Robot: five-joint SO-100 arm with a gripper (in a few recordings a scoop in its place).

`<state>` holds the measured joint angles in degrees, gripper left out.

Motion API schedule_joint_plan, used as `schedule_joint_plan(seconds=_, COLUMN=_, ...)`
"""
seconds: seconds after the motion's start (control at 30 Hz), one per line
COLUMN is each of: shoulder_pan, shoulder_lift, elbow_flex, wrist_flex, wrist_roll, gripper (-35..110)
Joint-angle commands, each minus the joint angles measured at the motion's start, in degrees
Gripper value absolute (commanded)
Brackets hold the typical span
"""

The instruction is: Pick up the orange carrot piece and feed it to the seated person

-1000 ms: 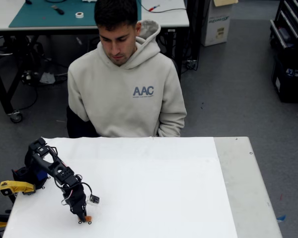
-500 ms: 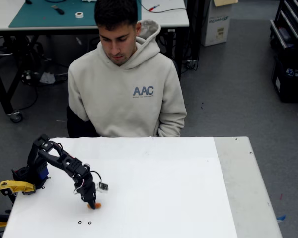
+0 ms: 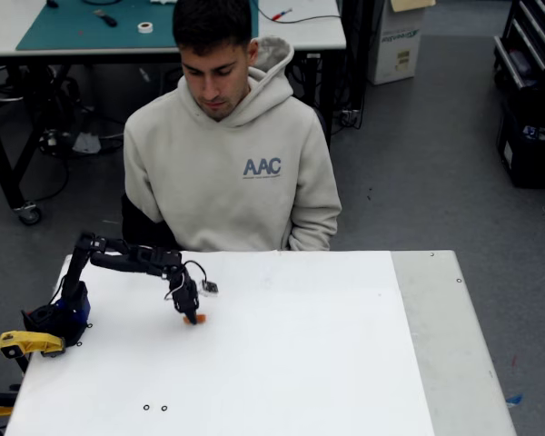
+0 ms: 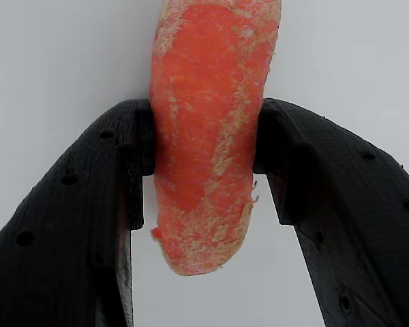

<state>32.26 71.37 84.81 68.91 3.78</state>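
Between seated person [image 3: 229,154] and bare white table [image 3: 327,363], claw [image 3: 192,317] clenches orange carrot piece [image 4: 208,129].

- In the wrist view, the orange carrot piece [image 4: 208,129] runs off the top edge, so you cannot see its upper end.
- Both fingers [image 4: 88,225] of the gripper [image 4: 204,146] are cut by the bottom and side edges there; you see their tips alone.
- In the fixed view, the carrot piece [image 3: 199,318] is a tiny orange speck at the gripper [image 3: 193,317], too small for you to judge the grip.
- The seated person [image 3: 229,159] is hidden below the waist by the table [image 3: 418,345], and both hands are out of your sight.
- The table's near edge is cut off by the picture's bottom.
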Motion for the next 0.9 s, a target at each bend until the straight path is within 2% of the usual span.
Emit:
schedule_joint_plan(seconds=0.0, shoulder_pan=-6.8, shoulder_lift=5.4, elbow_flex=-1.3, wrist_flex=0.2, wrist_roll=7.4, gripper=-3)
schedule_joint_plan(seconds=0.2, shoulder_pan=-14.0, shoulder_lift=5.9, elbow_flex=-1.4, wrist_flex=-0.7, wrist_roll=19.9, gripper=-2)
schedule_joint_plan(seconds=0.87, shoulder_pan=-26.1, shoulder_lift=1.9, elbow_flex=-23.6, wrist_flex=-0.5, wrist_roll=21.1, gripper=-2)
